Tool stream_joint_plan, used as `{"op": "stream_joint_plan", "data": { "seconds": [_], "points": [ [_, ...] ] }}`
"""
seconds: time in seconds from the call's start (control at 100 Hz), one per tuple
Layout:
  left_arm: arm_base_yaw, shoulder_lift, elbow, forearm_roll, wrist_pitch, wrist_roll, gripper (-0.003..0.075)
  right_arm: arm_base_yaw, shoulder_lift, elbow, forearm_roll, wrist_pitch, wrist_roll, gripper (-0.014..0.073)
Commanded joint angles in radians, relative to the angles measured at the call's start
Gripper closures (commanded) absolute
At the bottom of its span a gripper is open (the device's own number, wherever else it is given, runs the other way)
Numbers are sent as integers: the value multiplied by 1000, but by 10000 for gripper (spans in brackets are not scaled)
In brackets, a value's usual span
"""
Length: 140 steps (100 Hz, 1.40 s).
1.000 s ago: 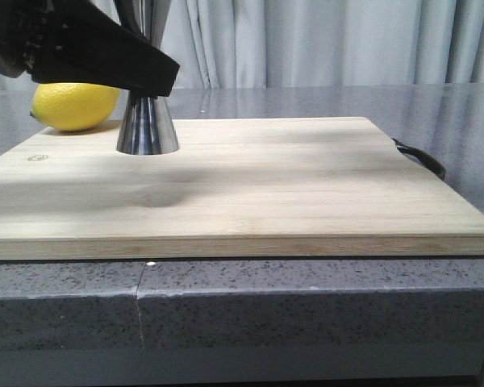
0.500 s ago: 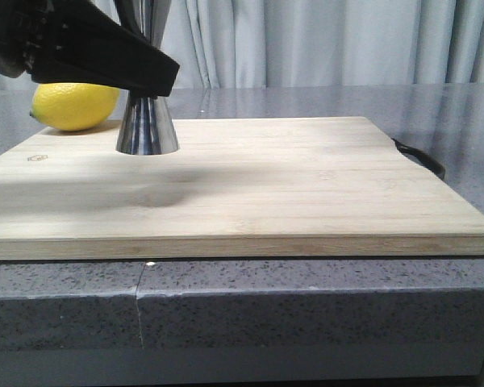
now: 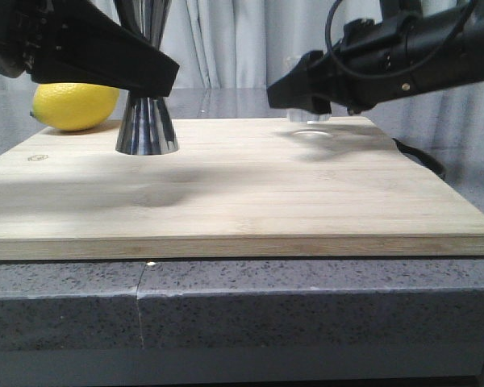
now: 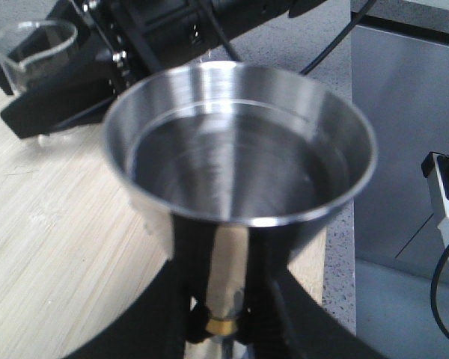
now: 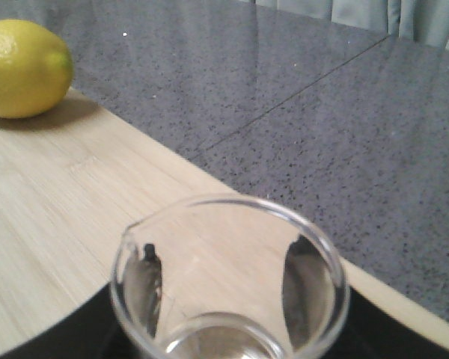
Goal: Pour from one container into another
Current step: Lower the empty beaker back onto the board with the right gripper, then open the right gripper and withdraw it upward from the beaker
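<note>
Steel jigger [image 3: 147, 121] is held upright above the wooden cutting board [image 3: 250, 189], left of centre in the front view, its flared base clear of the wood. Biggest thing in shot is that board, lying on the grey speckled bench [image 3: 306, 298] and filling the middle of the frame. Left end effector [image 3: 157, 76] comes in from the upper left, fingers closed on the jigger's narrow waist; the left wrist view shows the gold band pinched between them, with clear liquid in the top cup. Right end effector [image 3: 306, 101] reaches in from the upper right, clamped around the glass beaker [image 5: 228, 280], which hangs just above the board's far edge. A lemon [image 3: 74, 105] rests at the far left, behind the jigger.
</note>
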Motion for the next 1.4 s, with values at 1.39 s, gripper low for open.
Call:
{"op": "stream_joint_plan", "data": {
  "seconds": [1.39],
  "points": [
    [-8,-34,-29,-70,38,-7,740,-7,-42,-26,93,-125,-31,6]
  ]
}}
